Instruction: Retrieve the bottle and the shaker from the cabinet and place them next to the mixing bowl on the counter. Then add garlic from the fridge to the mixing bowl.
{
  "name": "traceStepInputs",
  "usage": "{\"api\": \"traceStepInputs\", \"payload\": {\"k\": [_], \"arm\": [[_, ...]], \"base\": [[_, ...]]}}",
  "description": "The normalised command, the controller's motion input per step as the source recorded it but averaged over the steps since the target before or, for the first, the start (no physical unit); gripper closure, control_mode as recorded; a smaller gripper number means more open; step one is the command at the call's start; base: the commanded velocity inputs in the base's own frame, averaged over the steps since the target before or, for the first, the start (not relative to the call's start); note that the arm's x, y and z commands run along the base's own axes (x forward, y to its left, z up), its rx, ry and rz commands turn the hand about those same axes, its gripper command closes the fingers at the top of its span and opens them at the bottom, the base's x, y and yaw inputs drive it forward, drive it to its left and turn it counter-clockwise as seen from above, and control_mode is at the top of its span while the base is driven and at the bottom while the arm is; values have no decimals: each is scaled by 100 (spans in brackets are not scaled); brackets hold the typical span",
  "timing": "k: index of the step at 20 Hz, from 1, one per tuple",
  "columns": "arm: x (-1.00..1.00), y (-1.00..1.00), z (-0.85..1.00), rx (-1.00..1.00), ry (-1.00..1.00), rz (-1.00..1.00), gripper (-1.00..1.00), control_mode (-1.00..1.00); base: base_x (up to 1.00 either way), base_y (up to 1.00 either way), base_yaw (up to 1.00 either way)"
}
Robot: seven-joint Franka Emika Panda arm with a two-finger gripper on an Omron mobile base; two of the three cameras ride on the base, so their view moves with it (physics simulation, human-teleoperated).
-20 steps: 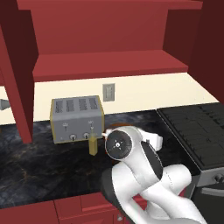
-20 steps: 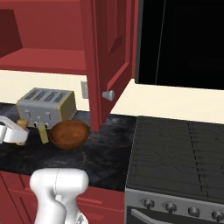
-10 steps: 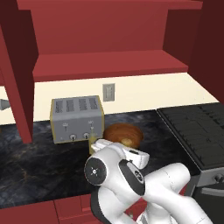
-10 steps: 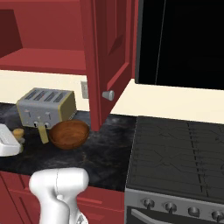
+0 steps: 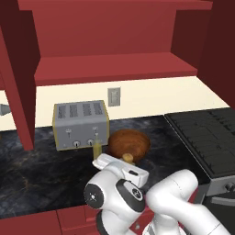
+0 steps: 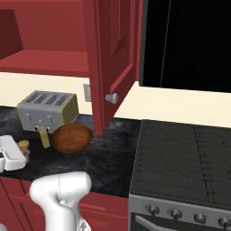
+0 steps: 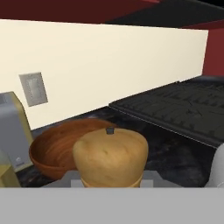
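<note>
Since half a second ago the arm has swung lower. Gripper (image 7: 111, 183) seems clamped on the tan shaker (image 7: 110, 156), fingertips hidden. Set it upright just beside mixing bowl (image 5: 129, 143), clear of bottle (image 5: 97, 150) and toaster (image 5: 81, 124) behind.

We see a smooth wooden bowl (image 5: 129, 143), a matt brushed-metal toaster (image 5: 81, 124), a tan wooden-looking shaker (image 7: 110, 155), and a glossy dark marbled stone countertop (image 5: 32, 174).
</note>
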Motion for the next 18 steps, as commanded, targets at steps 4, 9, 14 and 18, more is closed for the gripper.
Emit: {"api": "traceStepInputs", "payload": {"k": [4, 9, 14, 18], "arm": [[32, -3, -48, 0, -1, 4, 100, -100], [22, 6, -38, 0, 0, 0, 100, -100], [24, 0, -21, 0, 0, 0, 100, -100], [35, 0, -18, 0, 0, 0, 100, -100]], "base": [[0, 0, 0], [0, 0, 0], [0, 0, 0], [0, 0, 0]]}}
